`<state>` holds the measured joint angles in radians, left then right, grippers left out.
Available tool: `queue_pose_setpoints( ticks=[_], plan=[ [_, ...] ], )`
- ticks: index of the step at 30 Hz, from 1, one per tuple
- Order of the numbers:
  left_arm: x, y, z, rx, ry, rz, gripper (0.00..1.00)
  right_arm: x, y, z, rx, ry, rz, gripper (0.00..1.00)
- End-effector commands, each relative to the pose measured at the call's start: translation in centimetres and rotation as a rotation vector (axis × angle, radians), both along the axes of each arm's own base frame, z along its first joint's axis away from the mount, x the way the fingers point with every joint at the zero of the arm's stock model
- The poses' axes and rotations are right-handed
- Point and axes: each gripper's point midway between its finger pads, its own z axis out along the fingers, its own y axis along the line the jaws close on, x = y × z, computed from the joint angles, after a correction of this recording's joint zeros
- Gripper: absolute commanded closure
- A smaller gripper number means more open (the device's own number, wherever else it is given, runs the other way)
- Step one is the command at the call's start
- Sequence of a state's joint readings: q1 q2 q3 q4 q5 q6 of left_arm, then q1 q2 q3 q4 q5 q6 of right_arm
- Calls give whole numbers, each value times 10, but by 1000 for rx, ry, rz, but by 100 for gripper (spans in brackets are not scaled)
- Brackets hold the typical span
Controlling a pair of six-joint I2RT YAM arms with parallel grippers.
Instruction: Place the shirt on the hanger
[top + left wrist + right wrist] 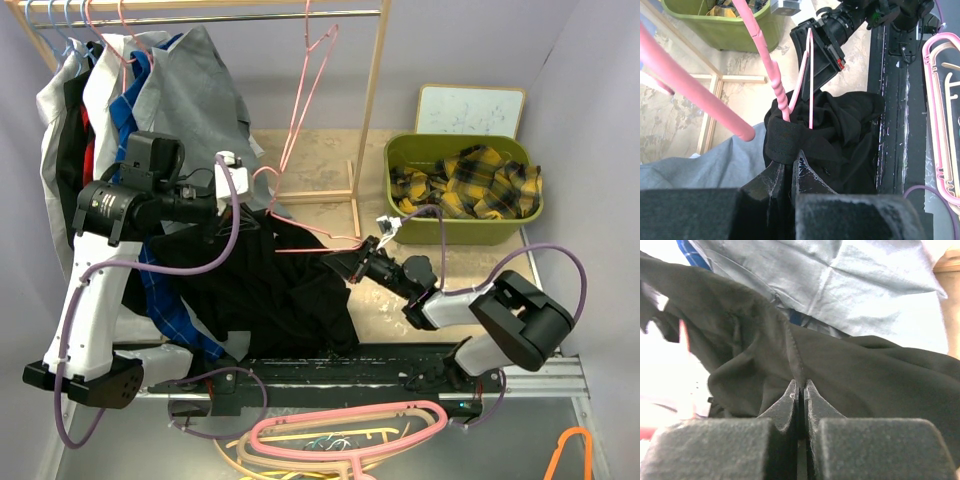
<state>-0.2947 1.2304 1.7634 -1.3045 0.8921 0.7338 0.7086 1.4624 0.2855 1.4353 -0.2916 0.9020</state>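
Pinching shirt seam, right fingers

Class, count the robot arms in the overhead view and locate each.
2. The left arm stands near left, the left claw shut on the shirt beside the hanger. The right arm stands near right, the right claw shut on the shirt's edge. None looks hidden.

Holds the left arm raised, forearm level and pointing right, with the left end effector clamped tight on the shirt. Stretches the right arm low and leftward, with the right end effector pinched together on a fold of the same cloth.
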Motion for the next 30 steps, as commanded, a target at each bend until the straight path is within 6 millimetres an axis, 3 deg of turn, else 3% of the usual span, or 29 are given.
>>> queue_pose_setpoints(
  ticks=[1,6,11,14,21,26,30],
  plan=[
    [7,5,12,19,-82,20,100,-12,-4,35,86,-83,28,100],
    [8,18,20,114,-163,52,100,-16,-14,20,6,-41,-4,100],
    [14,30,16,209,-190,86,100,-10,-32,9,-91,-17,-106,100],
    [14,33,15,233,-198,88,100,-5,-44,12,-115,-12,-173,100],
    [12,36,16,251,-206,89,100,9,-64,32,-201,-36,-301,100],
    [25,45,-1,322,-206,141,100,8,-68,62,-269,-50,-303,100],
    [38,51,-12,364,-215,191,100,4,-72,105,-311,-57,-309,100]
  ],
)
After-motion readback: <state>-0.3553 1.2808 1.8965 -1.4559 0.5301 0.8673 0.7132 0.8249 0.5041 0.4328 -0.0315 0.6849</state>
